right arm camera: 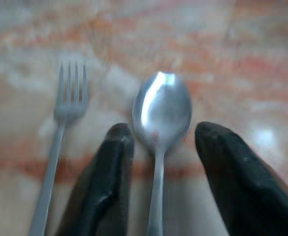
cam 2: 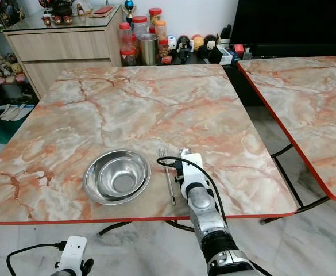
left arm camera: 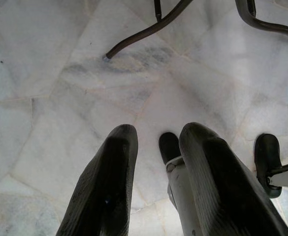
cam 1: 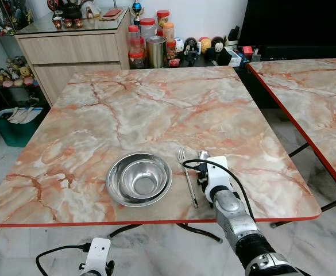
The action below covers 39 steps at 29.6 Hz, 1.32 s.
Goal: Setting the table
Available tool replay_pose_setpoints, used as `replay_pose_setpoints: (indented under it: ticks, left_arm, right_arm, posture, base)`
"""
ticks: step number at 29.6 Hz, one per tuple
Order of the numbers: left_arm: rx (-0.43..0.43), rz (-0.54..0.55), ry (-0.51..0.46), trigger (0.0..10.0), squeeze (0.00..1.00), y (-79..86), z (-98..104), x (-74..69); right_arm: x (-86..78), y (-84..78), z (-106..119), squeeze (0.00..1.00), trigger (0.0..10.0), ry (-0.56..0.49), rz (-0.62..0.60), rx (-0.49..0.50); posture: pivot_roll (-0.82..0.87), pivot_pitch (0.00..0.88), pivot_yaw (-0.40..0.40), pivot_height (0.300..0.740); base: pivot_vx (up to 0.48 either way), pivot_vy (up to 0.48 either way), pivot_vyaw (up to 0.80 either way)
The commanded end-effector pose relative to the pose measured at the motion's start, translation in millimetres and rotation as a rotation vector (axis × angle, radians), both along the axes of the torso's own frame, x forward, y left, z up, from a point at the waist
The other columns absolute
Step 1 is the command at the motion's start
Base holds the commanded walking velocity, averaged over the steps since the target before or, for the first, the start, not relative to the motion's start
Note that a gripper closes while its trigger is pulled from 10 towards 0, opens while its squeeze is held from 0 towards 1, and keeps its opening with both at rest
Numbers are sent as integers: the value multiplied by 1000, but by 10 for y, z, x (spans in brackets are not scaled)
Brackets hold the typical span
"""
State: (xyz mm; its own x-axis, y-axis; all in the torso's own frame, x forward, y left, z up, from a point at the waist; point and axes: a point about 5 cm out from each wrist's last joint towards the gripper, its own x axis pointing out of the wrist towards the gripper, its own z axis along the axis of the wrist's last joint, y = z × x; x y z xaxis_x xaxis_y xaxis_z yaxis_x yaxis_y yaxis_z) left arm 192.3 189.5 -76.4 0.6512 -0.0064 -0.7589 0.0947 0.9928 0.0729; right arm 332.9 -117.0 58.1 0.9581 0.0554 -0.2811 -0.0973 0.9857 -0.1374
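Note:
A steel bowl (cam 1: 139,178) sits near the front edge of the marble table (cam 1: 156,98). Just right of it lies a fork (cam 1: 186,181), tines pointing away from me. A spoon (right arm camera: 162,110) lies parallel to the fork on its right. My right gripper (right arm camera: 161,142) is low over the spoon, open, one finger on each side of the handle. The spoon's bowl end (cam 1: 203,154) pokes out past the white wrist. My left gripper (left arm camera: 156,142) hangs below the table edge over the floor, its fingers a little apart and holding nothing.
A second marble table (cam 1: 311,86) stands to the right across a narrow gap. Behind the table are a wooden cabinet (cam 1: 70,52), jars and small figures (cam 1: 150,46). A green bin (cam 1: 15,123) is on the floor at left. Table legs (left arm camera: 148,29) curve over the tiles.

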Motion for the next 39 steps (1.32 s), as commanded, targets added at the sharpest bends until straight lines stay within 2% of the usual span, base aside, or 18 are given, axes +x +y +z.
replay_pose_setpoints:
  ticks: [1,2,5,6,39]
  left_arm:
    - [13,0,19,10000,0,41,-17,-39]
    - [11,2,16,10000,0,40,-16,-37]
    - [7,7,2,10000,0,37,-7,-25]
    - [7,8,1,10000,0,37,-6,-24]
    - [12,5,-4,10000,0,35,-2,-18]
  right_arm:
    - [67,39,201,0,10000,-115,18,0]
    - [86,69,337,0,10000,-201,29,48]
    - [96,137,577,0,10000,-346,66,107]
    - [95,147,599,0,10000,-359,71,111]
    - [61,194,588,0,10000,-371,85,133]
  posture:
    - [-13,0,20,736]
    - [-13,0,20,736]
    - [-17,0,21,736]
    - [-17,0,21,736]
    - [-16,0,19,736]
  base:
    - [0,0,0]
    - [0,0,0]
    - [0,0,0]
    - [0,0,0]
    - [-10,0,0]
